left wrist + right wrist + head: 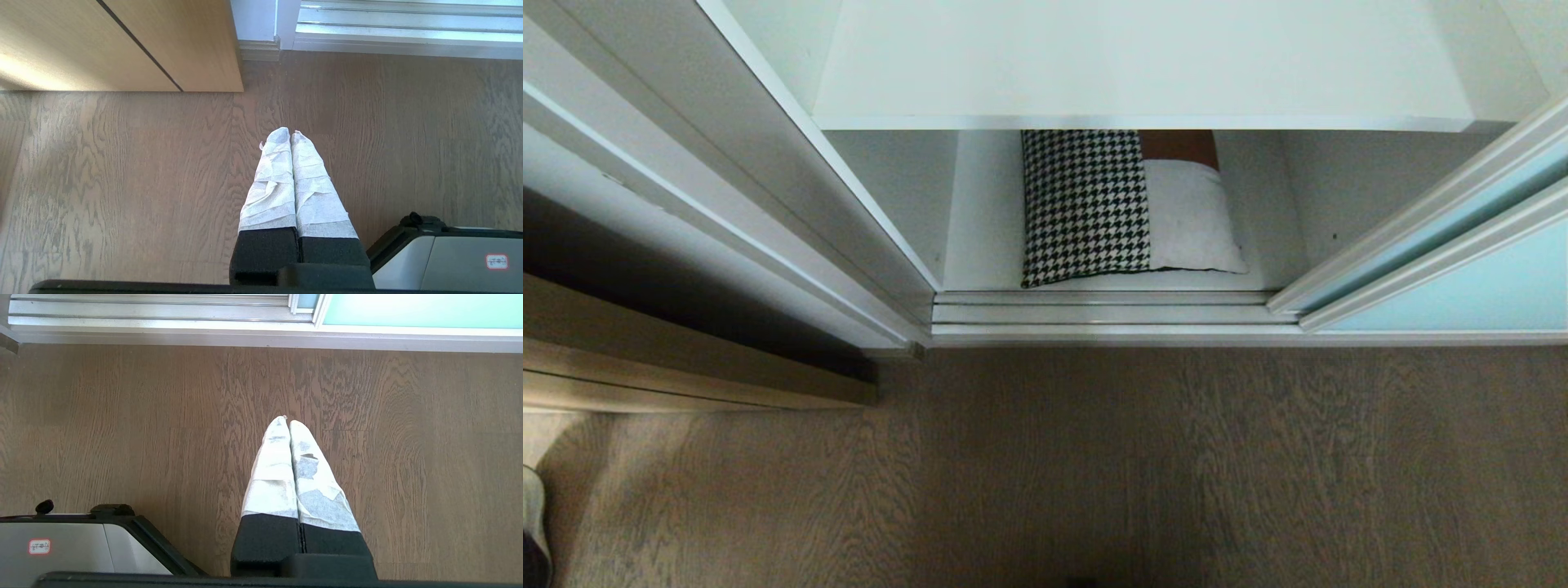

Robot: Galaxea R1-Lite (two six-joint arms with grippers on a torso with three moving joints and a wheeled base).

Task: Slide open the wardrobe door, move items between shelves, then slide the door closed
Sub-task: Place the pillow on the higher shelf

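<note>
wardrobe open, both my arms parked

my left gripper [291, 134] and right gripper [287, 421] hang pressed together, empty, above the floor [1094, 457]. the sliding wardrobe door [1462, 286] sits pushed right. the cushion [1123, 212] lies on the bottom shelf [980, 237], under an upper shelf [1143, 65].

Grey-brown wood-grain floor [1094, 465] ran up to a pale metal floor track [1103, 314]. To the left stood a light wooden panel [122, 45] split by one dark seam, with sunlight falling bright across it.
</note>
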